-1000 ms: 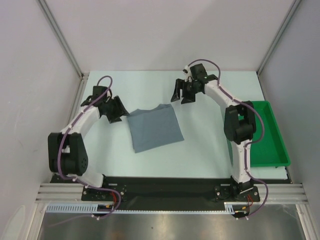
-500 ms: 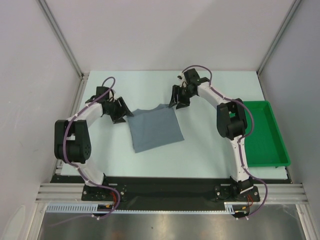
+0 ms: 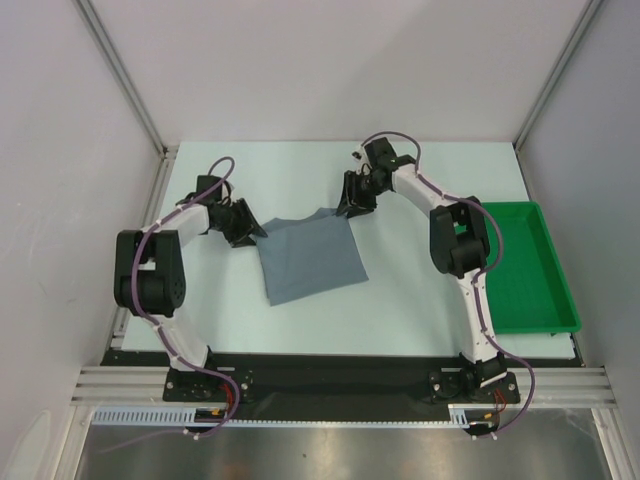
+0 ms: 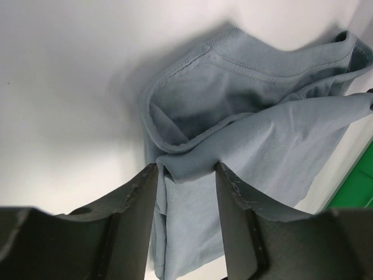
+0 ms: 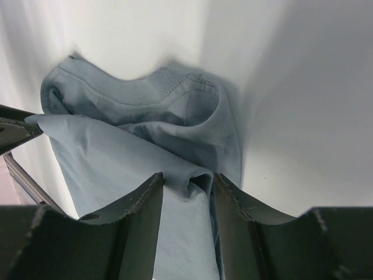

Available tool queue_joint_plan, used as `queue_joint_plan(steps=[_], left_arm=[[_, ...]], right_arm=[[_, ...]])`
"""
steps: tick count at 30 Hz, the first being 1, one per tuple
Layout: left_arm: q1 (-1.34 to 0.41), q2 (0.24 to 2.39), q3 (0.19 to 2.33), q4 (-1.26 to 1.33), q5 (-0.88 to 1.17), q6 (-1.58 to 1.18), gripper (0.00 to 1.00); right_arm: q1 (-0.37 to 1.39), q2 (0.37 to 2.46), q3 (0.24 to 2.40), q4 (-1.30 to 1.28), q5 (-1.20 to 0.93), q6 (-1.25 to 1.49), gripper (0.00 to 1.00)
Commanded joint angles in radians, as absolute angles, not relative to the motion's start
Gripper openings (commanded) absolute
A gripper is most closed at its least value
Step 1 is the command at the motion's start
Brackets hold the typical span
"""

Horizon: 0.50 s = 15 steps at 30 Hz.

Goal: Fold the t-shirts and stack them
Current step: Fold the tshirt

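On your left, the left arm (image 3: 150, 275) reaches over the tabletop (image 3: 410, 295) to the far left corner of the t-shirt (image 3: 310, 258). The left jaws stand narrowed to a small gap; in the left wrist view a bunched fold of the cloth's corner fills that gap and touches both fingers (image 4: 131, 224), but the jaws are still closing and don't yet grip the cloth.

The t-shirt is slate blue-grey and folded to a rough rectangle. It sits a little left of the middle of the tabletop, turned slightly askew; its near edge lies flat. In both wrist views the top layer runs across from one set of jaws to the other, with a stitched hem and looser folds showing beneath it.

Further right, the right arm (image 3: 465, 240) bends back over the tabletop to the far right corner of the t-shirt. The right jaws are likewise drawn in to a narrow gap; a rolled fold of the corner sits between the fingers (image 5: 137, 224) as they close, but that corner is not yet gripped either.

At the far right a green tray (image 3: 530, 275) rests along the tabletop's right edge; it lies beyond the right arm and well apart from the t-shirt.
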<state>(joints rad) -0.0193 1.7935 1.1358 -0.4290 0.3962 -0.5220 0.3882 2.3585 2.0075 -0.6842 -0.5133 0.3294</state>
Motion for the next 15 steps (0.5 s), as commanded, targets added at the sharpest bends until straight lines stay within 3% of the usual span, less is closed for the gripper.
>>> queue_joint_plan(steps=[1,4,6,10,12,15], left_arm=[[-0.021,1.815,1.186,-0.397,0.403,-0.505,0.49],[-0.021,1.83,1.19,-0.399,0.416,-0.505,0.43],[-0.021,1.835,1.192,-0.396,0.417,-0.506,0.33],[-0.02,1.83,1.193,-0.391,0.41,-0.502,0.21],[-0.021,1.822,1.195,-0.396,0.407,-0.496,0.11],[-0.021,1.79,1.201,-0.413,0.396,-0.489,0.01]], right_arm=[[0.397,2.352,2.025,-0.68,-0.541,0.336,0.45],[0.4,2.353,2.023,-0.672,-0.551,0.345,0.43],[0.402,2.356,2.025,-0.661,-0.561,0.357,0.36],[0.403,2.358,2.019,-0.637,-0.591,0.397,0.12],[0.405,2.344,2.0,-0.609,-0.597,0.425,0.01],[0.41,2.295,1.961,-0.558,-0.586,0.454,0.0]])
